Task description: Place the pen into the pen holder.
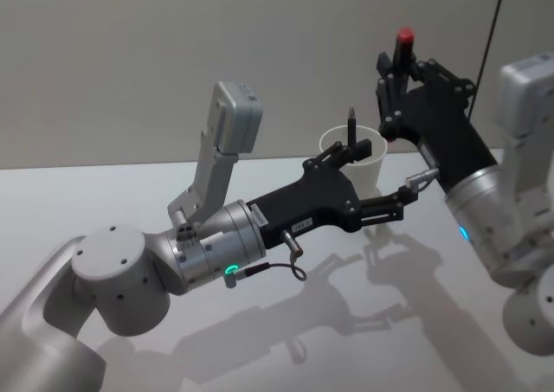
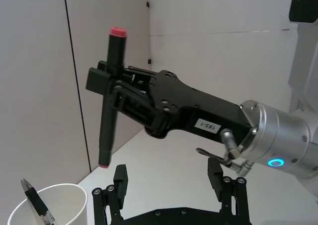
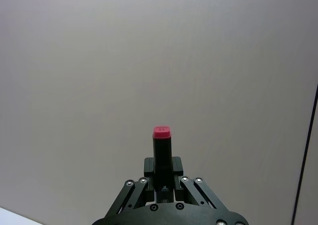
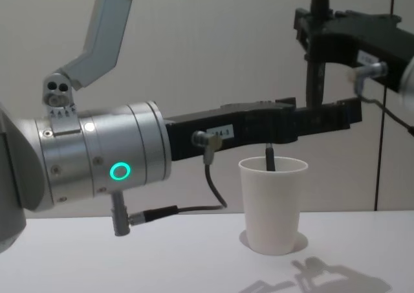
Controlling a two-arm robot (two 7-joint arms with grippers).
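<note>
A black pen (image 1: 404, 39) with a red cap stands upright in my right gripper (image 1: 396, 85), which is shut on its barrel. It hangs above and just to the right of the pen holder (image 1: 370, 171), a white paper cup upright on the table. In the left wrist view the pen (image 2: 107, 130) has its lower tip well above the cup's rim (image 2: 49, 187). A slim dark pen (image 1: 352, 124) leans inside the cup. My left gripper (image 2: 167, 170) reaches in beside the cup, open with nothing between its fingers.
The white table (image 1: 130, 193) runs up to a plain wall close behind the cup. A thin black seam runs down the wall at the right. My left forearm (image 4: 103, 163) stretches across the table's front.
</note>
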